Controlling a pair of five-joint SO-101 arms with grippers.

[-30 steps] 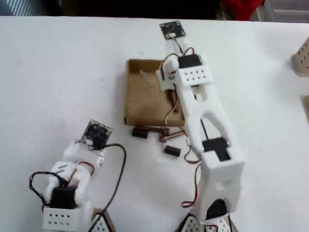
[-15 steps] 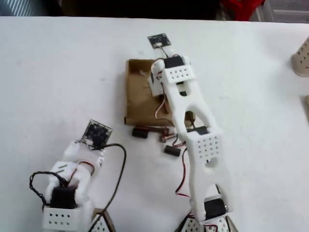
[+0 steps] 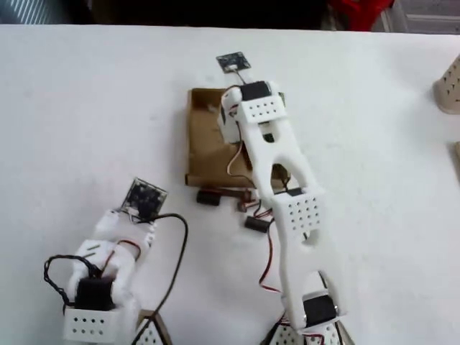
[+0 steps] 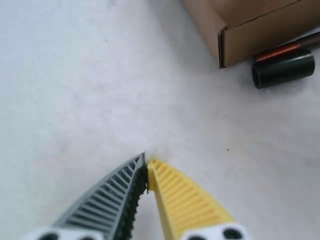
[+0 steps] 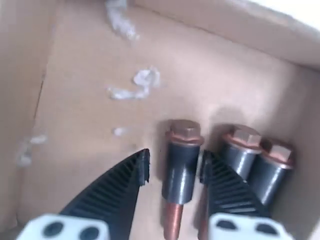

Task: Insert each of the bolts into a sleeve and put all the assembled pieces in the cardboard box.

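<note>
Inside the cardboard box (image 5: 75, 100) lie three assembled pieces (image 5: 240, 150), the right pincer (image 5: 175, 157) open astride one; sleeves (image 3: 208, 196) and bolts (image 3: 233, 192) lie unassembled on the desk (image 3: 93, 100); left pincer (image 4: 147, 170) closed, empty.

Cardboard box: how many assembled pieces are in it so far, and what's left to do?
Done: two assembled pieces lie in the cardboard box. In hand: a third piece sits between the right tool's open fingers, inside the box. Left: two sleeves and loose bolts on the table beside the box; the left tool is shut and empty.

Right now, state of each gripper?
Left gripper: shut, empty.
Right gripper: open, straddling a sleeved bolt in the cardboard box.
</note>
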